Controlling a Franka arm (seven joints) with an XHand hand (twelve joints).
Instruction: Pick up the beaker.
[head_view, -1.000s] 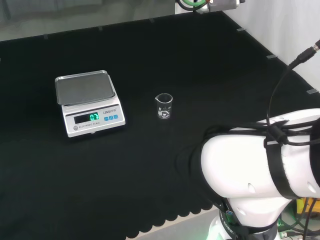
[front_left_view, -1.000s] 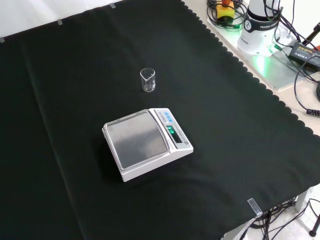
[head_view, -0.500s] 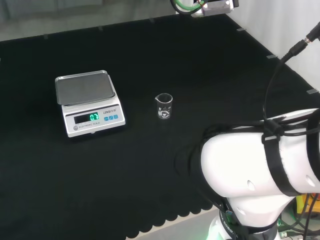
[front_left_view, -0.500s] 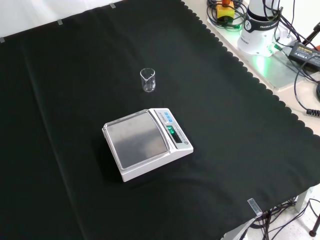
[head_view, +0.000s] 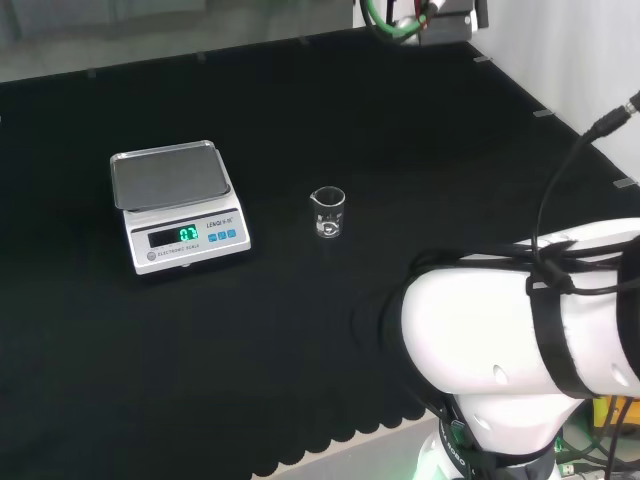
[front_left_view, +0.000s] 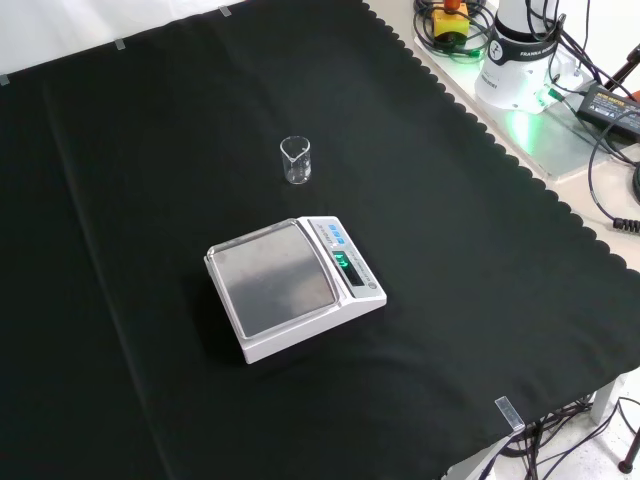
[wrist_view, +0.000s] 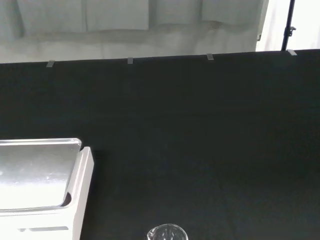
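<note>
Small clear glass beaker (head_view: 328, 212) stands upright on black cloth (head_view: 300, 110), near middle of bench, nothing touching it. Head view: beaker right of white electronic scale with steel pan (head_view: 178, 205), apart from it. Front view: beaker (front_left_view: 296, 160) sits farther off than scale (front_left_view: 293, 286), spout toward the camera. Wrist view: beaker rim (wrist_view: 167, 233) and scale's pan corner (wrist_view: 40, 172) both well below the hand. Large white arm link (head_view: 520, 340) at head view's right. Fingers' state: cannot tell.
</note>
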